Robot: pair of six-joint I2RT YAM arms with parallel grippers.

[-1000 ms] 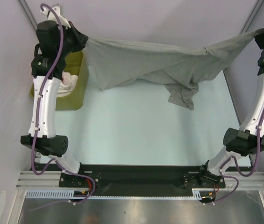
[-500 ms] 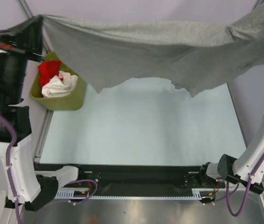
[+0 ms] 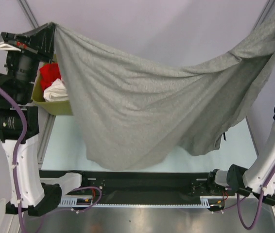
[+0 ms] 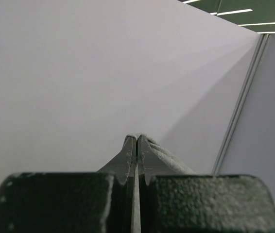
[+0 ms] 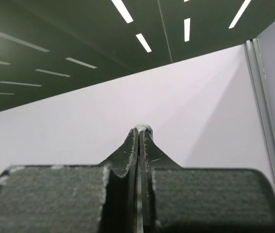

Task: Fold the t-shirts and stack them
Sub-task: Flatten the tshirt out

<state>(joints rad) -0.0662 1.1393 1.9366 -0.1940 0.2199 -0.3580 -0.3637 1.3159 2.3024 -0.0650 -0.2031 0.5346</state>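
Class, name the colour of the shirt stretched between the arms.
The t-shirt is heather grey, clearest in the top external view.

Overhead view: soft, even, diffuse light with no hard shadows. The folds of the grey t-shirt [image 3: 142, 107] show only gentle shading. There is a dull sheen on the metal plate [image 3: 142, 221] at the near edge. Detail is slightly soft throughout.

Wrist views: the left gripper [image 4: 136, 138] and right gripper [image 5: 141, 130] are dark, underexposed and blurred close to the lens. The ceiling light strips [image 5: 128, 12] are bright and clipped to white. The wall [image 4: 79, 73] is evenly lit, greying toward the right.
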